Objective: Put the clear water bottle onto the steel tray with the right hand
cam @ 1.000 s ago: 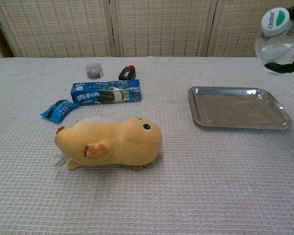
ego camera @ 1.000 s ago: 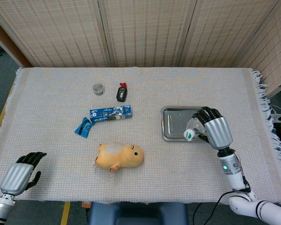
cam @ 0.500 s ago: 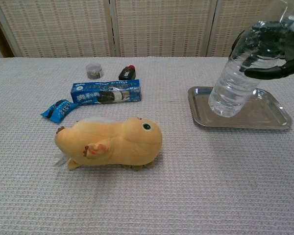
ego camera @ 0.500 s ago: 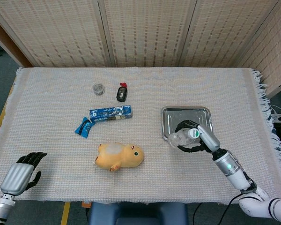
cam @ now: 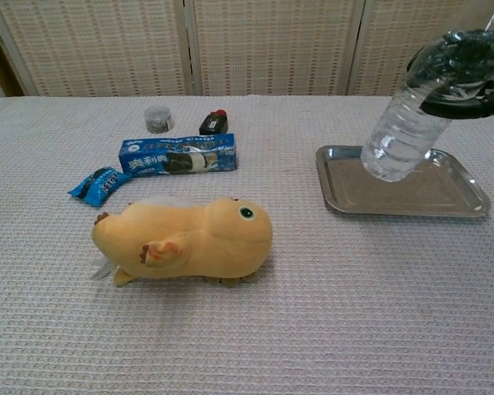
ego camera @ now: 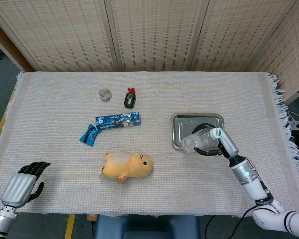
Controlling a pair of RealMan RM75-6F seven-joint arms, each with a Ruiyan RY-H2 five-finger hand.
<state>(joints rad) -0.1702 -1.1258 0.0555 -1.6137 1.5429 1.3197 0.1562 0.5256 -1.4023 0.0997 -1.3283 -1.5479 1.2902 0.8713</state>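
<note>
Clear plastic, the bottle (cam: 399,141) hangs tilted over the tray (cam: 465,197) at the right of the chest view, its base down and to the left, its neck up toward the upper right corner. It looks lifted off the steel, not resting on it. In the head view the bottle (ego camera: 198,140) lies across the tray's lower edge, right of centre, with its green-and-white cap (ego camera: 216,133) toward the right.

The right hand (cam: 469,74) holds the bottle near its upper part, black fingers wrapped round it. From above, the same hand (ego camera: 215,143) comes in from the lower right of the frame on a silver forearm.

The tray (ego camera: 178,122) sits flat on the woven cloth (ego camera: 55,124), right of the middle of the table.

Left of it, near the frame's centre, a yellow plush toy (ego camera: 127,166) lies on its side. Above that sits a long blue packet (ego camera: 118,120), and just beside its left end a small blue wrapper (ego camera: 89,135). Further up are a small round jar (ego camera: 105,94) and a black bottle with a red cap (ego camera: 129,98), near each other.

The left hand (ego camera: 25,183) rests at the lower left corner of the head view, well apart from everything, holding nothing, its dark fingers loosely curled.
</note>
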